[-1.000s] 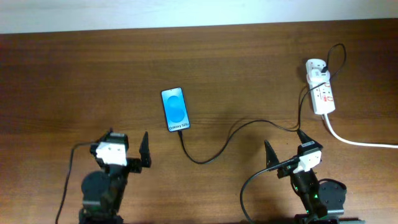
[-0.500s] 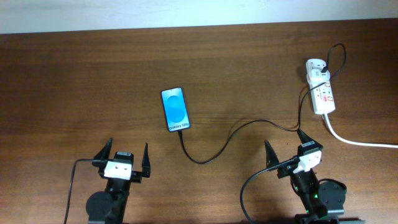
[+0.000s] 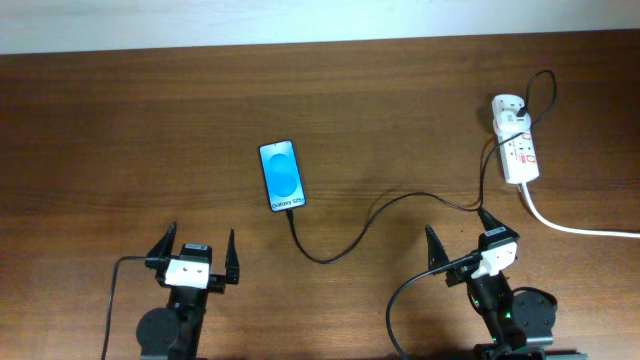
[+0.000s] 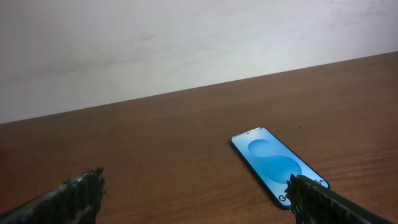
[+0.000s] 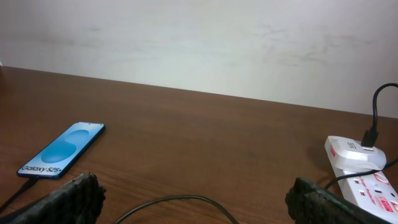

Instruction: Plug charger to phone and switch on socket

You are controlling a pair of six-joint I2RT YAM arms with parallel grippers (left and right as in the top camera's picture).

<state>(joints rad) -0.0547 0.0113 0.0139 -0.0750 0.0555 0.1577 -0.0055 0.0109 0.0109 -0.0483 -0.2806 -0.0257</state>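
The phone [image 3: 282,175] lies flat mid-table with its blue screen lit; it also shows in the left wrist view [image 4: 277,164] and the right wrist view [image 5: 64,150]. The charger, a thin black cable [image 3: 345,240], runs from the phone's near end in a curve to the right and up to the socket [image 3: 516,145], a white power strip at the far right, also in the right wrist view [image 5: 364,168]. The cable tip sits at the phone's bottom edge. My left gripper [image 3: 194,254] is open and empty, near the front edge left of the phone. My right gripper [image 3: 458,238] is open and empty, over the cable.
The socket's thick white cord [image 3: 580,228] trails off the right edge. The robots' own black cables [image 3: 400,300] loop by each arm base at the front. A pale wall [image 4: 186,43] stands behind the table's far edge.
My left arm has pulled back toward the front edge and squared up, now showing both fingers spread. The right arm, phone, cable and socket have not moved.
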